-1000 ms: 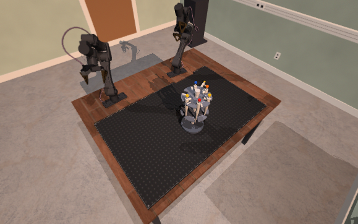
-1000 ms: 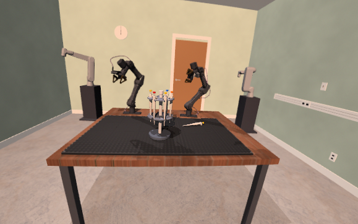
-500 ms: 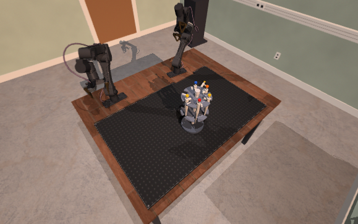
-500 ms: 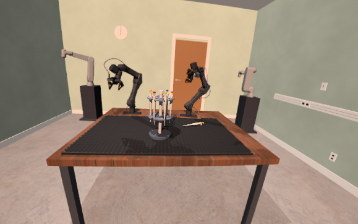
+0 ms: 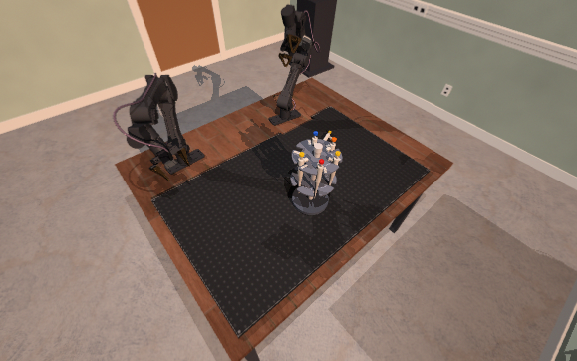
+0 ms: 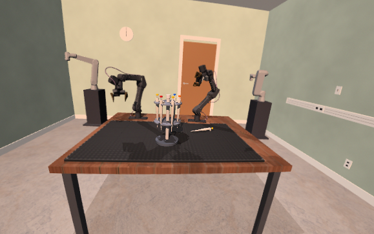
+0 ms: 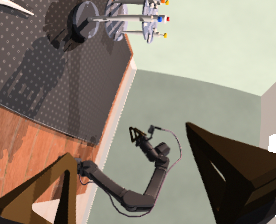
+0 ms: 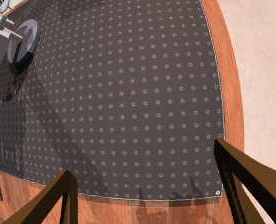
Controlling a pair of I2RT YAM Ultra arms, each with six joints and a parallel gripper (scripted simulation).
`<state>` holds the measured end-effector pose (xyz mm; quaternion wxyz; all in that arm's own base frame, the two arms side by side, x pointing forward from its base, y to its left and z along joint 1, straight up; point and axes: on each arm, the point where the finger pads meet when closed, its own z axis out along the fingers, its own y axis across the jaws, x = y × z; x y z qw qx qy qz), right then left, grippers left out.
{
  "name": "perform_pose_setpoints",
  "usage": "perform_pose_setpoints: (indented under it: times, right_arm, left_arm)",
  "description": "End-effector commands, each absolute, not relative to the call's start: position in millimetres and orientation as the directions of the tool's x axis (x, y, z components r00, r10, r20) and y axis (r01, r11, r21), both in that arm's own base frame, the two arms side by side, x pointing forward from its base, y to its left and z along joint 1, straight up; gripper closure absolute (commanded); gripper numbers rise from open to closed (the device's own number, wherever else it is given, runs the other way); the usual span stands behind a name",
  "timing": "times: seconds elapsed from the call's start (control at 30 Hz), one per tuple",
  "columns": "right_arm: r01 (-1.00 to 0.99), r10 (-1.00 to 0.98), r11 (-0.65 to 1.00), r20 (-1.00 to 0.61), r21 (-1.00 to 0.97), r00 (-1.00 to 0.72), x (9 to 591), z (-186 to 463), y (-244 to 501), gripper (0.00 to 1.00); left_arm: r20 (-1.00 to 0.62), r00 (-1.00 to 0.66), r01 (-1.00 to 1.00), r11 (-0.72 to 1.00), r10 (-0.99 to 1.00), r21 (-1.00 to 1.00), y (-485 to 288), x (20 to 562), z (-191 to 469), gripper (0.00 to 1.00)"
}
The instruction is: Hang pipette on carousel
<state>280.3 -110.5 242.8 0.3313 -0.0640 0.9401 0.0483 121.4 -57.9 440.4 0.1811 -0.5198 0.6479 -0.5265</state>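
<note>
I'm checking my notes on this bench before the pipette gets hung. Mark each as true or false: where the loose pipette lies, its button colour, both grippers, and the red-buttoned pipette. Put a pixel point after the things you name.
1. The loose white hand pipette (image 6: 202, 130) lies on the black dotted mat (image 5: 247, 249) (image 6: 108, 152) (image 7: 19, 70) (image 8: 139, 100). True.
2. Its push button is blue. False: it is yellow.
3. The right gripper (image 5: 172, 165) (image 6: 119, 96) (image 7: 132, 127) (image 8: 138, 164) is shut on a pipette. False: it is open, with nothing between its fingers.
4. The left gripper (image 5: 287, 52) (image 6: 197, 79) (image 7: 125, 145) is open. True.
5. The red-buttoned pipette (image 5: 318, 180) (image 6: 161, 110) lies on the mat. False: it hangs on the grey round carousel (image 5: 310, 205) (image 6: 166, 143) (image 7: 84, 22) (image 8: 31, 40).
</note>
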Motion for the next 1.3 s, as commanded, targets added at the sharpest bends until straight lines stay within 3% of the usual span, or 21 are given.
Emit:
perform_pose_setpoints:
  times: [0.0,0.37,0.5,0.9,1.27]
  right_arm:
    - [-0.313,-0.233,0.949,-0.722,-0.024,-0.652,302.4,257.2,-115.8,0.00]
    - [-0.314,-0.226,0.949,-0.711,-0.008,-0.665,297.4,252.8,-109.2,0.00]
    - [-0.314,-0.226,0.949,-0.711,-0.008,-0.665,297.4,252.8,-109.2,0.00]
    - [-0.314,-0.226,0.949,-0.711,-0.008,-0.665,297.4,252.8,-109.2,0.00]
    - [-0.314,-0.226,0.949,-0.711,-0.008,-0.665,297.4,252.8,-109.2,0.00]
  left_arm:
    - [0.484,-0.468,-0.645,-0.088,-0.739,-0.759,-55.2,121.9,437.7,0.00]
    - [0.484,-0.468,-0.645,-0.088,-0.739,-0.759,-55.2,121.9,437.7,0.00]
    - [0.430,-0.521,-0.630,-0.008,-0.738,-0.776,-77.8,122.5,430.3,0.00]
    - [0.078,-0.598,-0.413,0.223,-0.797,-0.883,-88.0,123.5,432.0,0.00]
    - [-0.272,-0.722,-0.206,0.573,-0.636,-0.793,-103.3,122.5,406.2,0.00]
